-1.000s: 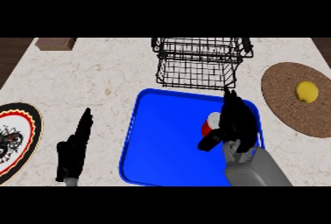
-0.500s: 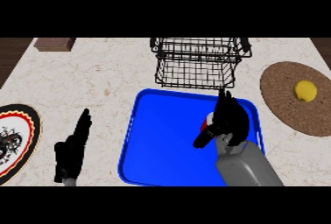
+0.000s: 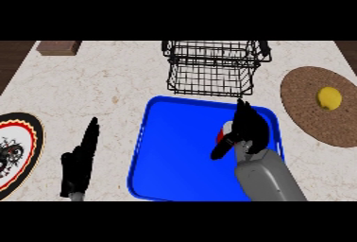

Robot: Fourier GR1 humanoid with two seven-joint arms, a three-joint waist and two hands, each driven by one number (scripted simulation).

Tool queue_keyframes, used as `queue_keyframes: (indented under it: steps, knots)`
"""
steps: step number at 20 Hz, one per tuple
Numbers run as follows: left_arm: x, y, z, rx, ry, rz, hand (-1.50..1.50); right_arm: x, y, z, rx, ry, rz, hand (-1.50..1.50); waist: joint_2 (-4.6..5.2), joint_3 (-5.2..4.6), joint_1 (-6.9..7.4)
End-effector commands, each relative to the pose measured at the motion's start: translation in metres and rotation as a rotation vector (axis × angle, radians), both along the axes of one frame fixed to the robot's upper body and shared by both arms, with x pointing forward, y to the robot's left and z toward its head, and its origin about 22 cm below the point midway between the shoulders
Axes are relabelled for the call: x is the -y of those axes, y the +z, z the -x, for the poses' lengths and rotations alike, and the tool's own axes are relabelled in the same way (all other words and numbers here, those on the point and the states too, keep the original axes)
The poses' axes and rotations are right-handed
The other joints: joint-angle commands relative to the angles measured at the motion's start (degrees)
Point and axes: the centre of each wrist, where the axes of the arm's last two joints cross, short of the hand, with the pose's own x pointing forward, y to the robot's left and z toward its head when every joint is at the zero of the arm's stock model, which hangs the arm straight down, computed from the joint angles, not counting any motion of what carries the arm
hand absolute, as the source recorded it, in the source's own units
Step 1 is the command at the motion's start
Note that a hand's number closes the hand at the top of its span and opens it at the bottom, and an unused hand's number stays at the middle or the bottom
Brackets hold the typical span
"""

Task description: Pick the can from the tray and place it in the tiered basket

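A red and white can (image 3: 225,130) lies on the right part of the blue tray (image 3: 174,151), mostly hidden by my right hand (image 3: 247,128). That hand is over the can with its fingers straight, pointing towards the basket. Its thumb sticks out to the near left on the can's near side. The black wire tiered basket (image 3: 216,66) stands just beyond the tray's far edge. My left hand (image 3: 80,158) rests open on the counter left of the tray, fingers pointing away from me.
A patterned plate (image 3: 15,151) sits at the left edge. At the right, a round woven mat (image 3: 314,123) carries a yellow lemon (image 3: 329,98). A small brown block (image 3: 59,46) lies at the far left corner.
My right hand has slid a little left and forward over the can, covering more of it. The left hand has not moved.
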Motion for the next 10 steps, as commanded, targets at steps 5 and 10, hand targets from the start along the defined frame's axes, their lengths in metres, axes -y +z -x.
queue_keyframes:
  steps: [5,10]
  knots:
    - [0.018,-0.014,0.015,-0.059,0.007,0.011,0.00,-0.002,0.000,0.000,-0.164,-0.128,0.058,-1.50,0.24,-0.31,0.10]
    - [0.004,-0.029,0.015,-0.065,0.020,0.014,0.00,0.007,-0.024,-0.005,-0.142,-0.138,0.054,1.50,0.47,-0.33,0.06]
